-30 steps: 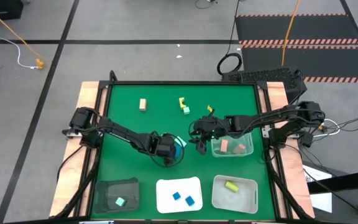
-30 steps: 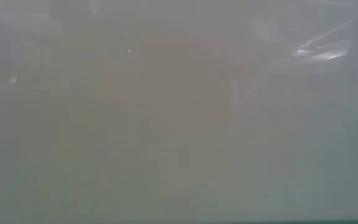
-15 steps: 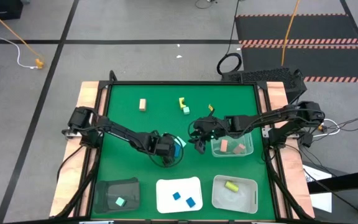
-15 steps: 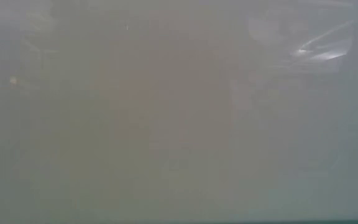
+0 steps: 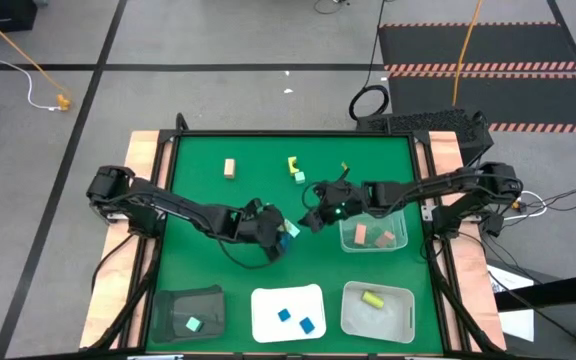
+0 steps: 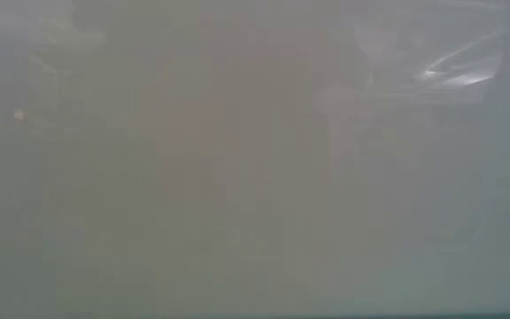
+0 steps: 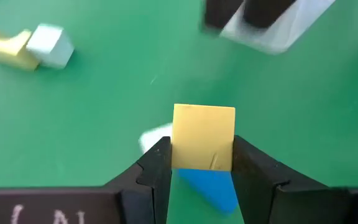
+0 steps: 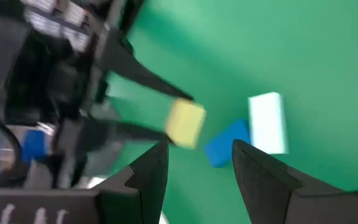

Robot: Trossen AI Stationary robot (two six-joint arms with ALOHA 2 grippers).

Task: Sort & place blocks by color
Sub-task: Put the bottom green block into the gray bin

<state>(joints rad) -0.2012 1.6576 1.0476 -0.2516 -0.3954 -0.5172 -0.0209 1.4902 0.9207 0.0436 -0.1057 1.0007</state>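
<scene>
Left wrist view: my left gripper (image 7: 202, 163) is nearly closed on a yellow block (image 7: 204, 137), pads flat on opposite faces, approx mid-table. Prob light, rigid, smooth, so side grip w/ modest squeeze is fine. Blue block (image 7: 213, 186) sits just below. Right gripper (image 8: 194, 163) hovers nearby, half open, empty.

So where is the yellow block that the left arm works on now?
The yellow block is clamped in the left hand near the table's middle, lifted above a blue block, with the right hand close beside it.
</scene>
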